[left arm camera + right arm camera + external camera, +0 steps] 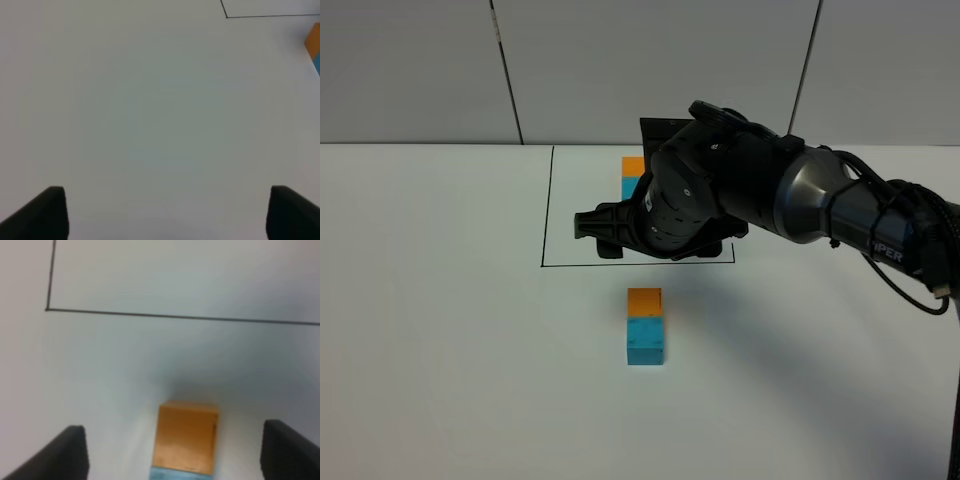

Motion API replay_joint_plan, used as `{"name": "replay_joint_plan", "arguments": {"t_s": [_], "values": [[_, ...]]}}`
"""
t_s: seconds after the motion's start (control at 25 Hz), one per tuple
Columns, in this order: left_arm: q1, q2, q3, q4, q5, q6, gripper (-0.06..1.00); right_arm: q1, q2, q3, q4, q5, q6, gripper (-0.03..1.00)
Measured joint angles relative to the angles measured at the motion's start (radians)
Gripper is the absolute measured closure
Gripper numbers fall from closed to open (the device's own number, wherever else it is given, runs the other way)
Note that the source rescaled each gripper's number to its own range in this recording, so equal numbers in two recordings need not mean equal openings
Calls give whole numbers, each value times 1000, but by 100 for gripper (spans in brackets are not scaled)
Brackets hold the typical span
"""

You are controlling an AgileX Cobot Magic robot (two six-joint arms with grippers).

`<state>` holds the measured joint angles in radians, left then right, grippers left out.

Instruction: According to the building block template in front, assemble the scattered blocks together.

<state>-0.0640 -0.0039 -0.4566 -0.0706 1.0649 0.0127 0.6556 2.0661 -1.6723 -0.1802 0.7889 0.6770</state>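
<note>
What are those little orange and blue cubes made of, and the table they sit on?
Orange cube and cyan cube: probably painted wood or matte plastic; flat solid colour, crisp edges, no shine, small dark specks on the cyan. Table: a smooth white matte surface, perhaps laminate or board, with a thin black line drawn on it.

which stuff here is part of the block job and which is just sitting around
Part of the job:
- template inside the drawn rectangle
- orange block
- cyan block, touching the orange one
- right pincer, open

Just there:
- drawn rectangle
- white table
- left pincer, open over bare table
</note>
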Motion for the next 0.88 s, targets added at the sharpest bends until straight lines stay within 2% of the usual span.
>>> {"name": "replay_joint_plan", "arguments": {"t_s": [0.28,0.44,0.72,0.88], "values": [[0,0,0,0,0,0,10,-43,-43,0,-35,121,-107,4],[0,0,0,0,0,0,10,-78,-100,0,-27,169,-145,-1],[0,0,0,0,0,0,10,-181,-190,0,-50,254,-158,-3],[0,0,0,0,0,0,10,-261,-247,0,-72,298,-203,-3]]}}
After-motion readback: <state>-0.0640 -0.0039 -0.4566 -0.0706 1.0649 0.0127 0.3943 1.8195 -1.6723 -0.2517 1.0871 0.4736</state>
